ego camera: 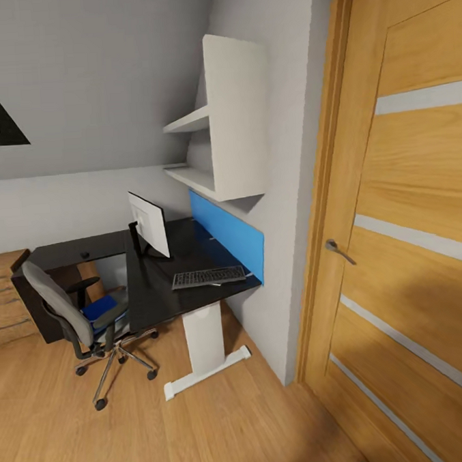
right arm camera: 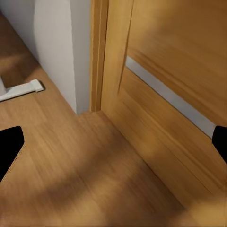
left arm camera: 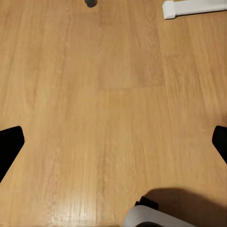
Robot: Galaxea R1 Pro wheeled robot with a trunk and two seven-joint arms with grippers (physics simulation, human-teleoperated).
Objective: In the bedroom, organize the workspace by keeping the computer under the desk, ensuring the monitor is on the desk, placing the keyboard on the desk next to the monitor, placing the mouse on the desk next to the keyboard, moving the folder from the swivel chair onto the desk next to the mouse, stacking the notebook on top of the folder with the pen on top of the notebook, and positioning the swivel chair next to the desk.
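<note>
I read task as barely begun. White-backed flat monitor (ego camera: 148, 224) and slim black keyboard (ego camera: 208, 277) already on glossy black L-shaped counter (ego camera: 159, 290), centre-left of head view. Bright blue folder (ego camera: 99, 308) on seat of grey swivel chair (ego camera: 72, 316), lower left. Mouse, notebook, pen, computer unlocated. White wall shelves (ego camera: 216, 150) look bare. Left tool (left arm camera: 113, 142) and right tool (right arm camera: 113, 142) spread wide, empty, over wood floor (left arm camera: 94, 118).

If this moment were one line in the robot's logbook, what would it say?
place: bedroom by oak door | black desk: white-backed monitor, black keyboard | grey swivel chair: blue folder on seat | both grippers: open, empty
</note>
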